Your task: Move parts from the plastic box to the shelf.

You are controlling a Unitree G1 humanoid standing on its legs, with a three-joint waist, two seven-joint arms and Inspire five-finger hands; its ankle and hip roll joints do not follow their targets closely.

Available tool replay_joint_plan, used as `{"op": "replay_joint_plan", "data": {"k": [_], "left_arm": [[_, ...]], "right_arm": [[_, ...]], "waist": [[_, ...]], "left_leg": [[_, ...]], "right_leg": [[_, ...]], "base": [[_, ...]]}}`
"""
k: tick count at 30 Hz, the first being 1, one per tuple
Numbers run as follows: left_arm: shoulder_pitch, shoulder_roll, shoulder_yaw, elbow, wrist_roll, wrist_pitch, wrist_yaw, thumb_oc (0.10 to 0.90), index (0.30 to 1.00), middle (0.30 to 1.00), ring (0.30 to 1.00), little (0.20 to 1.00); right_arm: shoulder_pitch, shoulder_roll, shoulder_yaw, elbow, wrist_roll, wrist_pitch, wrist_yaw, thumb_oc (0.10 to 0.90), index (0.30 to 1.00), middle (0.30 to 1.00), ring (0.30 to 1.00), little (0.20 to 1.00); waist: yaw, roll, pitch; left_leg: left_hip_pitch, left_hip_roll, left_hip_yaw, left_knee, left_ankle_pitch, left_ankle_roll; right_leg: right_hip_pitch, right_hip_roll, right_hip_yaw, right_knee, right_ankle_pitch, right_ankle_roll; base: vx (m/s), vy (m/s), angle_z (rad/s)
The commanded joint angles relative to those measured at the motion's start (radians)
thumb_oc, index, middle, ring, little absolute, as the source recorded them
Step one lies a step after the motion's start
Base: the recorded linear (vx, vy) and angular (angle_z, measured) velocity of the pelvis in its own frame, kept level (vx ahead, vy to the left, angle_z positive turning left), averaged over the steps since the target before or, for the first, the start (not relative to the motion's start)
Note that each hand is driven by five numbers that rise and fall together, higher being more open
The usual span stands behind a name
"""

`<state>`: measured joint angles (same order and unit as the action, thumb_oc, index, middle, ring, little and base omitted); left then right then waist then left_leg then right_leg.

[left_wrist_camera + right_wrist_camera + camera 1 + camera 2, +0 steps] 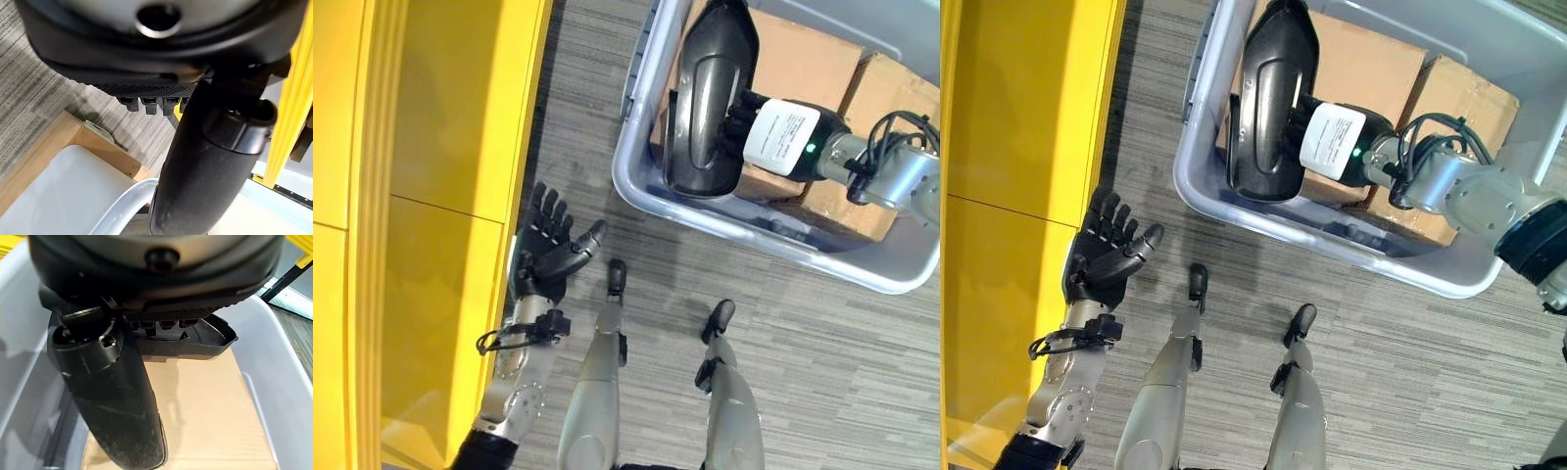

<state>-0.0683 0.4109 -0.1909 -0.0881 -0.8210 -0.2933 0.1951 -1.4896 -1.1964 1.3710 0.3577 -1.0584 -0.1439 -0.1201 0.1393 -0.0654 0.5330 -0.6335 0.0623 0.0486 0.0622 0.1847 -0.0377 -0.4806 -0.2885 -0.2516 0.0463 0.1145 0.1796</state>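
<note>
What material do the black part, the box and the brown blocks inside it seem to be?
Black part: likely molded plastic, glossy with bright reflections. Box: pale grey translucent plastic, smooth rounded rim. Brown blocks: cardboard cartons, matte, with folded edges.

**Non-Task Items in View**

Floor point(822, 372): grey carpet with fine stripes, covering the head view from 3 to 6 o'clock.

Cardboard boxes: a large brown one point(803, 59) at 1 o'clock and a second point(891, 93) at 2 o'clock, side by side, touching.

Left wrist view: a light wooden frame point(54, 142) borders a white panel point(63, 191).
</note>
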Motion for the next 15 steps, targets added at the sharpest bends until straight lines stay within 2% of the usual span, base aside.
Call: {"op": "replay_joint_plan", "data": {"k": [1,10,12,13,14,15], "left_arm": [[0.005,0.026,0.020,-0.151,0.017,-0.104,0.003,0.900,1.000,1.000,1.000,1.000],[0.003,-0.002,0.009,-0.161,0.012,-0.116,0.007,0.900,1.000,1.000,1.000,1.000],[0.004,-0.002,0.009,-0.161,0.012,-0.116,0.007,0.900,1.000,1.000,1.000,1.000],[0.004,-0.011,0.002,-0.161,0.014,-0.118,0.009,0.900,1.000,1.000,1.000,1.000],[0.005,-0.014,0.002,-0.160,0.015,-0.119,0.010,0.900,1.000,1.000,1.000,1.000],[-0.001,-0.018,-0.004,-0.159,0.016,-0.120,0.010,0.900,1.000,1.000,1.000,1.000]], "right_arm": [[-0.152,-0.052,0.029,-0.004,0.002,0.052,-0.046,0.900,1.000,1.000,1.000,1.000],[-0.092,-0.003,0.029,0.064,0.012,0.054,-0.035,0.900,1.000,1.000,1.000,1.000],[-0.091,-0.001,0.029,0.068,0.011,0.054,-0.037,0.900,1.000,1.000,1.000,1.000],[-0.063,0.021,0.027,0.112,0.019,0.055,-0.028,0.455,0.377,0.377,0.377,0.377],[-0.045,0.033,0.018,0.133,0.024,0.056,-0.024,0.400,0.300,0.300,0.300,0.300],[-0.022,0.061,0.014,0.183,0.039,0.056,-0.011,0.400,0.300,0.300,0.300,0.300]], "waist": [[-0.006,0.010,-0.013],[-0.012,0.051,-0.013],[-0.012,0.051,-0.013],[-0.011,0.059,-0.013],[-0.012,0.060,-0.013],[-0.009,0.065,-0.013]], "left_leg": [[0.039,0.088,-0.034,0.022,-0.042,-0.093],[-0.045,0.073,-0.045,0.065,-0.060,-0.083],[-0.046,0.073,-0.045,0.067,-0.061,-0.083],[-0.057,0.071,-0.048,0.073,-0.068,-0.082],[-0.063,0.070,-0.048,0.075,-0.069,-0.081],[-0.079,0.067,-0.049,0.077,-0.068,-0.079]], "right_leg": [[0.052,-0.054,0.021,0.084,-0.024,0.028],[-0.037,-0.058,0.035,0.140,-0.040,0.021],[-0.039,-0.058,0.036,0.143,-0.042,0.021],[-0.053,-0.060,0.037,0.155,-0.051,0.021],[-0.061,-0.060,0.038,0.160,-0.053,0.020],[-0.079,-0.059,0.040,0.167,-0.052,0.019]], "base": [[0.00,0.000,0.00],[0.00,0.000,0.00],[0.00,0.000,0.00],[0.00,0.000,0.00],[0.00,0.000,0.00],[0.00,0.000,0.00]]}}
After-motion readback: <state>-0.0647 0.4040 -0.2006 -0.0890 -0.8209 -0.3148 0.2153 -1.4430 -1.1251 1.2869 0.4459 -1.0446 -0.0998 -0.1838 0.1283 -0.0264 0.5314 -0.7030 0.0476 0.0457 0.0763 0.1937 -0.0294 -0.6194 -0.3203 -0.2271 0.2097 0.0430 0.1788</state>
